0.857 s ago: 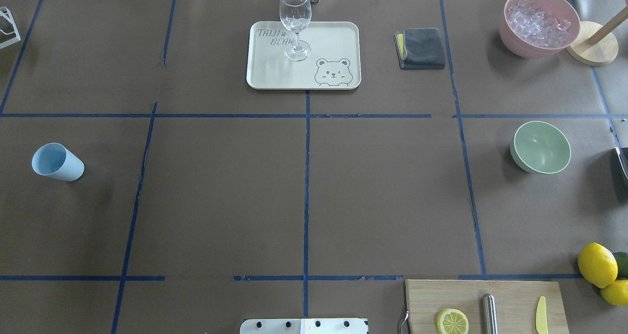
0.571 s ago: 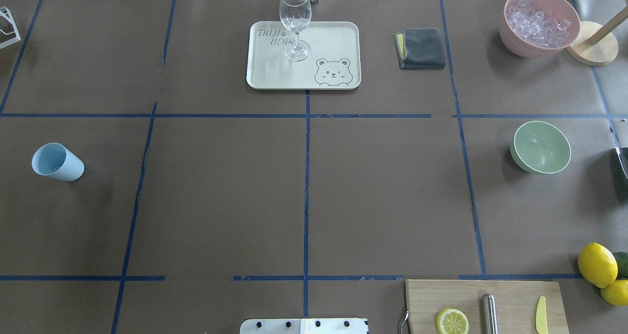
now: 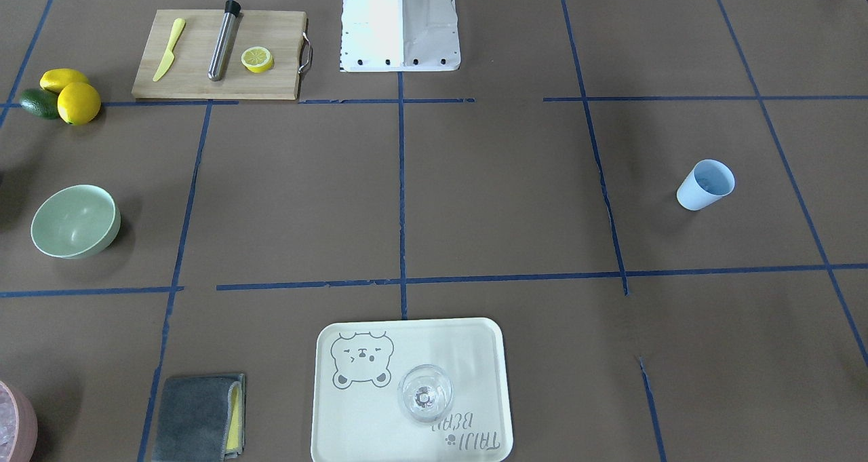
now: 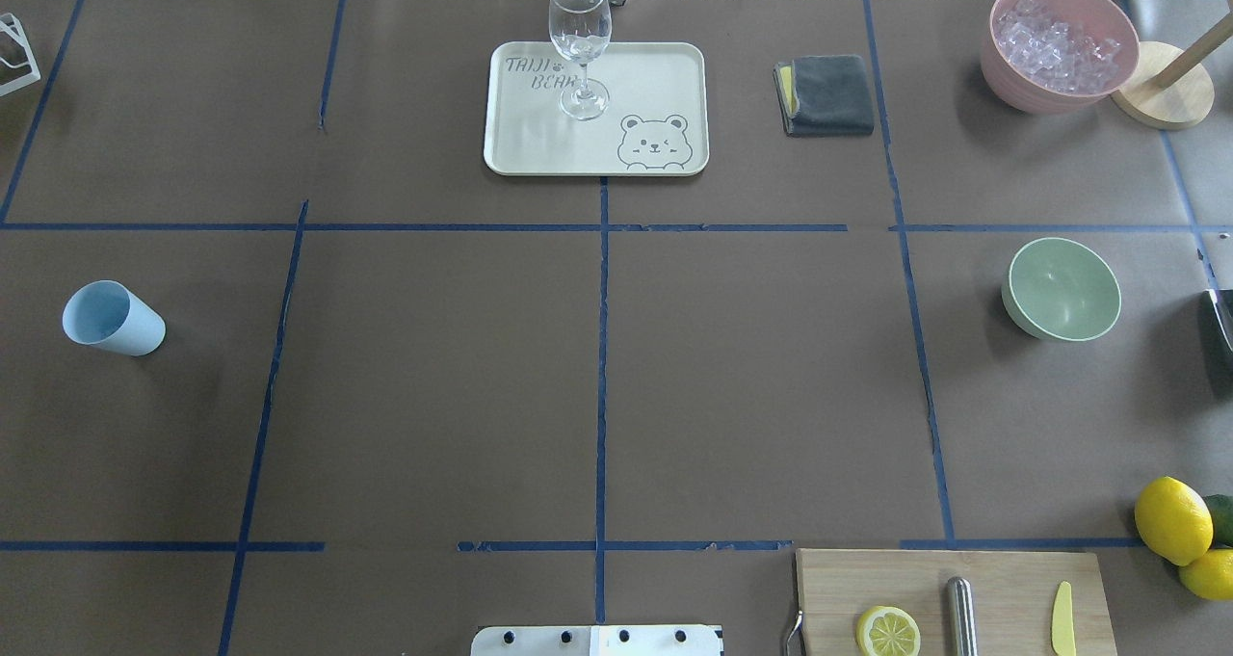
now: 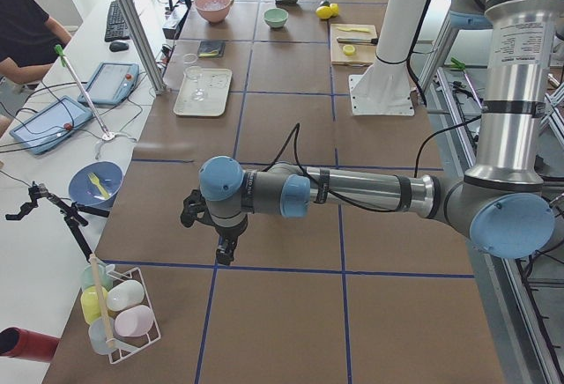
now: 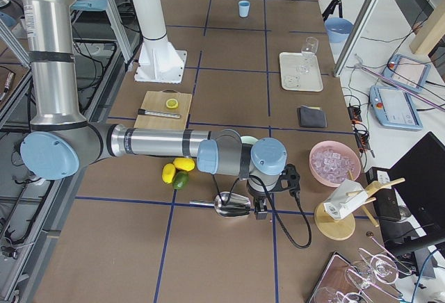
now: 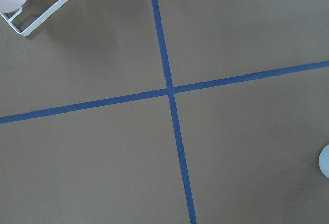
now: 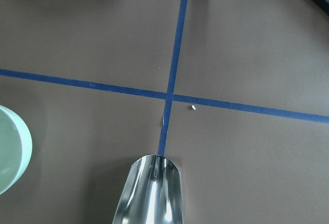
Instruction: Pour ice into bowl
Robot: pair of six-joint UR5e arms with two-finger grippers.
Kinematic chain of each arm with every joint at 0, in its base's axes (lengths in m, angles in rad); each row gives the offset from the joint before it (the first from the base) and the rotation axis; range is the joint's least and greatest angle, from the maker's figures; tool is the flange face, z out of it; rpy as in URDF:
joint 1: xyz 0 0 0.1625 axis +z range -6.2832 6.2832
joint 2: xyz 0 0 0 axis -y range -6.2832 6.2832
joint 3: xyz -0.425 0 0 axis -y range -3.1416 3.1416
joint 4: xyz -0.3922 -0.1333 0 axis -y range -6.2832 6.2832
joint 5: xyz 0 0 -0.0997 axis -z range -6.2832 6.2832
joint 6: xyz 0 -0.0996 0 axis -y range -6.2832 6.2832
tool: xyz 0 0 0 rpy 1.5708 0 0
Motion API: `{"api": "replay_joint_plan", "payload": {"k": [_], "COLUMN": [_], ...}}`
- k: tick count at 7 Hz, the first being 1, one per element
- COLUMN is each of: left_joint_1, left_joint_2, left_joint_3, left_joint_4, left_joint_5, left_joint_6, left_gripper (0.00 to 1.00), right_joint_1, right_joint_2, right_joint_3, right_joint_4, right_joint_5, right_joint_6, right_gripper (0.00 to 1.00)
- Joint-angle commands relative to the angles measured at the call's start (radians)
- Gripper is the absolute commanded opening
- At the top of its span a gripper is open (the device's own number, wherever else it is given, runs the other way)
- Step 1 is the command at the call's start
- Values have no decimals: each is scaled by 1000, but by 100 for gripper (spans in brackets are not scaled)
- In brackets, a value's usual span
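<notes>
The mint-green bowl [image 4: 1062,290] stands empty at the table's right side; it also shows in the front view [image 3: 74,221] and at the right wrist view's left edge [image 8: 10,157]. The ice [image 4: 1058,44] lies in a pink container [image 4: 1002,68] at the far right corner. My right gripper [image 6: 261,209] hovers just right of the bowl, with an empty metal scoop [image 8: 151,190] jutting out before its camera. I cannot tell the state of its fingers. My left gripper [image 5: 225,252] hangs over the table's left end, and I cannot tell its state either.
A light blue cup [image 4: 113,318] stands at the left. A cream tray [image 4: 665,68] with a wine glass [image 4: 580,39] and a grey cloth [image 4: 826,94] are at the back. A cutting board [image 4: 1011,579], lemons [image 4: 1172,519], a wooden stand [image 4: 1163,83] and a cup rack [image 5: 119,313] lie around the edges.
</notes>
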State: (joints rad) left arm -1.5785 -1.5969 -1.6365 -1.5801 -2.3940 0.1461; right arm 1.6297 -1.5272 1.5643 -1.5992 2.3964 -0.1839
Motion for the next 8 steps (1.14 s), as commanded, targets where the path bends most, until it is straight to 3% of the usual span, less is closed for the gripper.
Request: {"api": "replay_joint_plan", "payload": {"k": [1,3,5,7,8], "left_joint_1": [2,2,3,43,102], "left_joint_2": [-26,-31,-23,-23,-5], "left_joint_3": [-22,-130,-245,-322,-392], "left_joint_4": [-43,-66,-98,-101,-104], "left_joint_5": [-4,-1,19,45,138], "left_joint_6": [-2,-61,-224,-348,-432], "left_gripper": [100,100,100,100,100], "right_joint_1": [-57,-198,-330,-446,-499], "right_joint_2": [53,44,-26,-95,-143], "right_joint_3": [-6,14,20,16,11], "right_joint_4": [36,253,576,721,793], "right_joint_5": [1,0,-16,-72,-132], "right_joint_6": [199,499,818,918,922], "right_gripper": [100,100,100,100,100]}}
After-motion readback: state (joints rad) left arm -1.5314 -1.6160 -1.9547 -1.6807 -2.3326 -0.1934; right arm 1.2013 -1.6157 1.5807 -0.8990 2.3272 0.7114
